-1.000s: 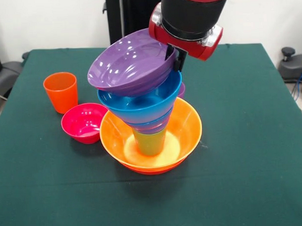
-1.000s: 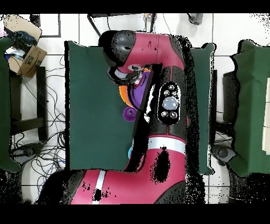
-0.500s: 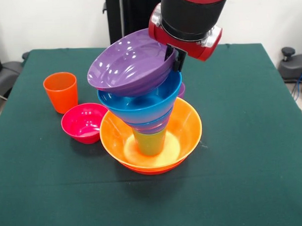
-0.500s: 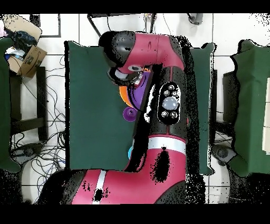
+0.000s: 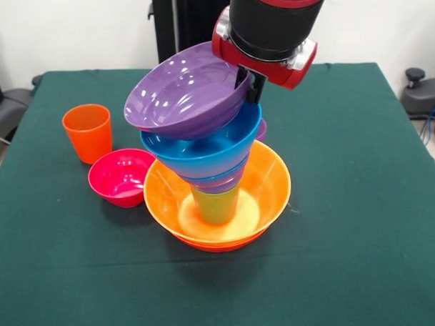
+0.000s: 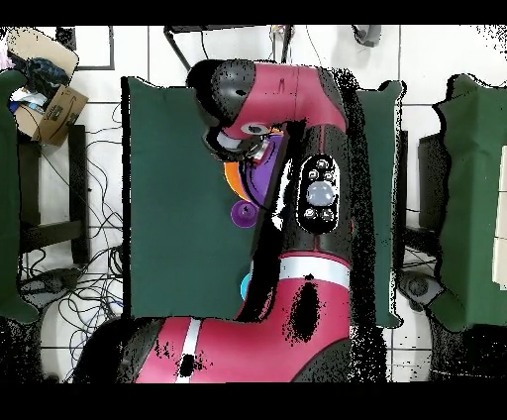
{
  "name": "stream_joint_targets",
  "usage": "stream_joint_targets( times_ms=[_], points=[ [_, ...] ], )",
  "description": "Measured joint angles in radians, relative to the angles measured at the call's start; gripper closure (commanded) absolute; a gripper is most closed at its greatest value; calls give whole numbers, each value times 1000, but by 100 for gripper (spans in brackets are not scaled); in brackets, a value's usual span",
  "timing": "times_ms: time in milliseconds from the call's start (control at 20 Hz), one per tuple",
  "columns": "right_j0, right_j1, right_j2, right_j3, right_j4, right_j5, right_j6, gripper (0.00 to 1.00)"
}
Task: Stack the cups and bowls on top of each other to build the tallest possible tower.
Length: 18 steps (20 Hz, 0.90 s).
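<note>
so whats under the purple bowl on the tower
The purple bowl, tilted and held at its rim by the hand, is over a sky-blue bowl. Below are nested blue rims, then a lime green cup in the yellow-orange bowl. Any contact with the blue bowl is hidden.

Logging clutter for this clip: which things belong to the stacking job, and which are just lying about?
Job: gripper; tilted purple bowl; blue bowl; green cup; big orange bowl; orange cup; pink bowl; purple cup.

Lying about: cardboard box; floor cables.
</note>
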Motion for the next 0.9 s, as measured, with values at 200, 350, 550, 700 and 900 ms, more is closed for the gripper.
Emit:
stream_joint_targets(
  times_ms=[200, 350, 550, 700, 900],
  points=[
    [-2, 0, 3, 0, 0, -2, 0, 100],
    [-3, -1, 5, 4, 0, -17, 0, 100],
    [-4, -4, 8, 13, 0, -45, 0, 100],
    [-4, -8, 11, 19, 0, -65, 0, 100],
    [-4, -13, 14, 24, 0, -86, 0, 100]
  ],
)
